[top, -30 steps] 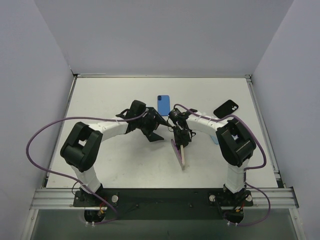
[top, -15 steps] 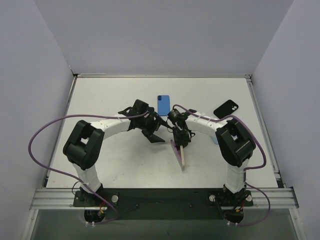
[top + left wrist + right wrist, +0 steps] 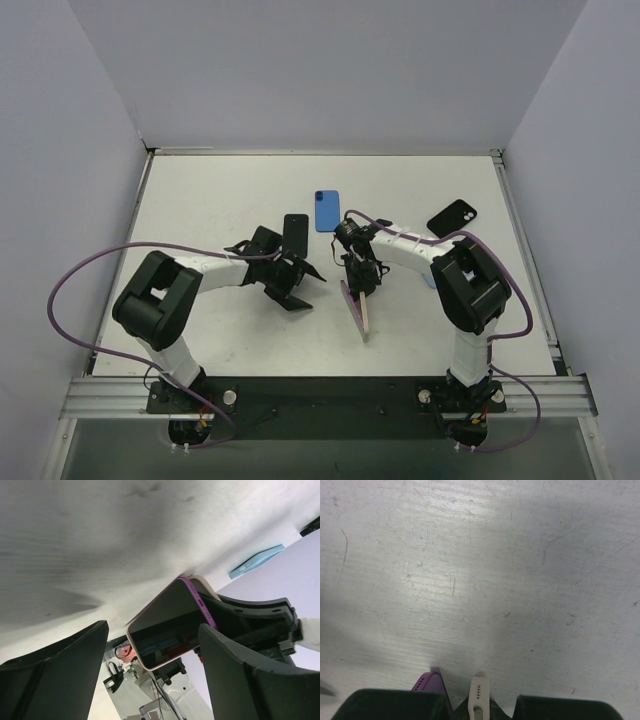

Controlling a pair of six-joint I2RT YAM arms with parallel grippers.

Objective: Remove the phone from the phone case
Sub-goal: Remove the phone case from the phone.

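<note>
Your right gripper point(image 3: 358, 280) is clamped on the phone case point(image 3: 362, 314), which stands on edge on the table point(image 3: 200, 190). The purple phone point(image 3: 431, 682) is in it, but at the gripped end its edge sits slightly apart from the cream shell. Nearby, your left gripper point(image 3: 300, 288) has its fingers spread wide.

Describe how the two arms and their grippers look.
Both the left arm and right arm have white link tubes joined by bulky black joint housings. A purple cable loops off each. The left gripper and right gripper are matte black, with two broad fingers. No markings are legible.
</note>
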